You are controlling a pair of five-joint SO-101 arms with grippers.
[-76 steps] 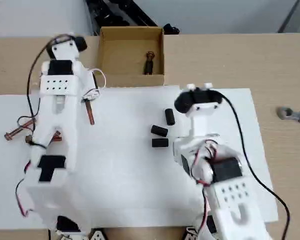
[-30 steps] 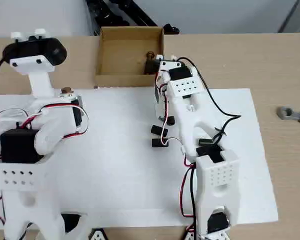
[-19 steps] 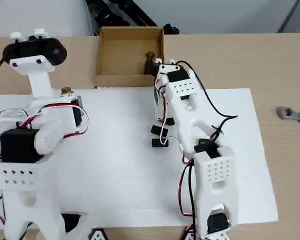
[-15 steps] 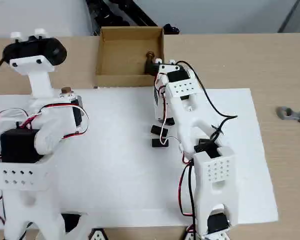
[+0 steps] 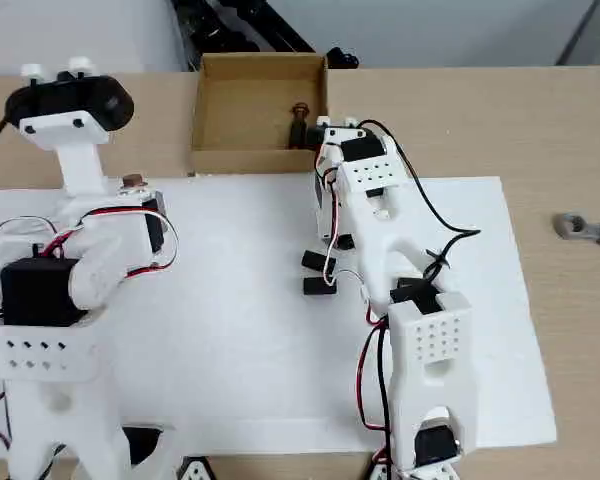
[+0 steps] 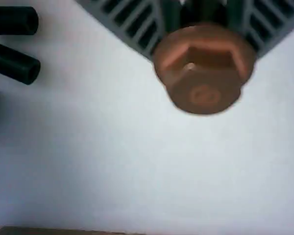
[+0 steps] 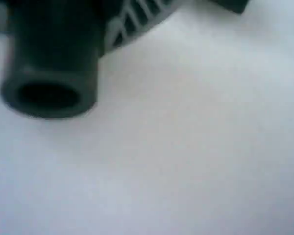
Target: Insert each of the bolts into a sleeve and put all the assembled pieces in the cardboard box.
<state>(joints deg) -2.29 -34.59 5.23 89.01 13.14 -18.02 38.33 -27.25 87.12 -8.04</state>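
My left gripper (image 6: 202,22) is shut on a copper bolt (image 6: 203,73), whose hex head faces the wrist camera. In the high view this arm is folded back at the left of the white sheet (image 5: 220,330), with the bolt head (image 5: 133,181) showing at its tip. My right gripper (image 7: 54,34) is shut on a black sleeve (image 7: 49,78), whose open end faces the camera. From above, the right gripper (image 5: 332,225) is just below the cardboard box (image 5: 212,110). Two loose sleeves (image 5: 318,262) (image 5: 320,285) lie beside it. An assembled piece (image 5: 298,122) lies in the box.
A metal wrench (image 5: 580,228) lies on the wooden table at the far right. Cables and dark gear sit behind the box. The left wrist view has two black sleeves (image 6: 12,20) (image 6: 14,63) lying on the sheet farther off.
The left arm drew back with the bolt. The right arm stretched out over the sleeves and has since shifted slightly right.
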